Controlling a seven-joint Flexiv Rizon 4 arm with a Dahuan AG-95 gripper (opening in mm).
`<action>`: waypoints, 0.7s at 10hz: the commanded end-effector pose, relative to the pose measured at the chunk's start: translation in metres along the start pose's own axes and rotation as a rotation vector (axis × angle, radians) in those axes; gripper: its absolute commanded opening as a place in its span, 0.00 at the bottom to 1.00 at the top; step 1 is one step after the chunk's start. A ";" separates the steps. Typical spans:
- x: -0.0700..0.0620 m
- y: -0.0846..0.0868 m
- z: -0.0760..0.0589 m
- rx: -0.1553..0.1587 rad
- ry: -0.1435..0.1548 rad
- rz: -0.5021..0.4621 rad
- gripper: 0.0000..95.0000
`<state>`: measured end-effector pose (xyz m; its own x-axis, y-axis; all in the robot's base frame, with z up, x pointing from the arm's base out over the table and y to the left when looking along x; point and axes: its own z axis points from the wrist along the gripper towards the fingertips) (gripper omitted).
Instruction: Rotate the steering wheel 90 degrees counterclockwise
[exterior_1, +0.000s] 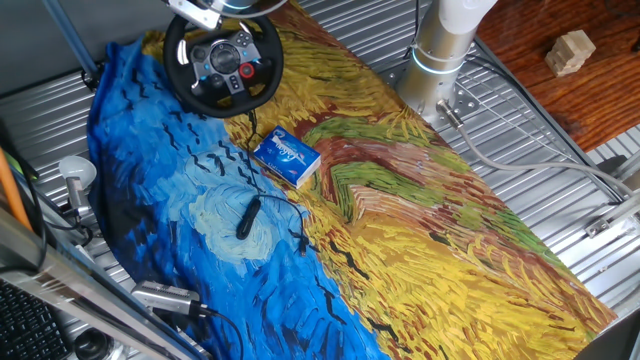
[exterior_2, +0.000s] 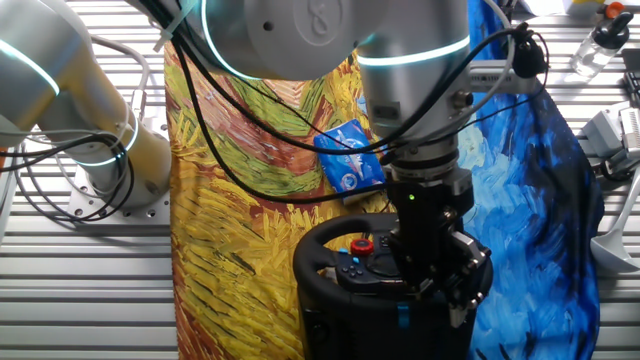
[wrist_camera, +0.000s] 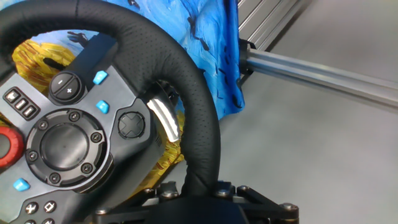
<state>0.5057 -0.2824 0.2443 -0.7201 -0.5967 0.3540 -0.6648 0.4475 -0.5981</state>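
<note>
Claw (wrist_camera: 199, 190) clamped on steering wheel (exterior_1: 223, 62) rim at surface's far edge, gripping the rim for leverage to turn it counterclockwise.

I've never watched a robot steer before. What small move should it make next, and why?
Probably begin swinging the rim counterclockwise. In the hand view the steering wheel rim runs straight down into the gripper, so it looks gripped, though the fingers themselves are hidden.

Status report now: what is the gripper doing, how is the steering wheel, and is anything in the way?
Gripper at steering wheel rim; closure not visible. Wheel sits at cloth edge. Blue box and black cable lie apart, not obstructing.
</note>
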 end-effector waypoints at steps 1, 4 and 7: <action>-0.001 0.001 0.000 -0.003 0.001 -0.003 0.00; -0.006 0.002 0.000 -0.003 0.001 -0.021 0.00; -0.010 0.002 -0.001 -0.003 0.001 -0.025 0.00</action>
<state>0.5129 -0.2752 0.2415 -0.7033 -0.6069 0.3703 -0.6829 0.4319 -0.5892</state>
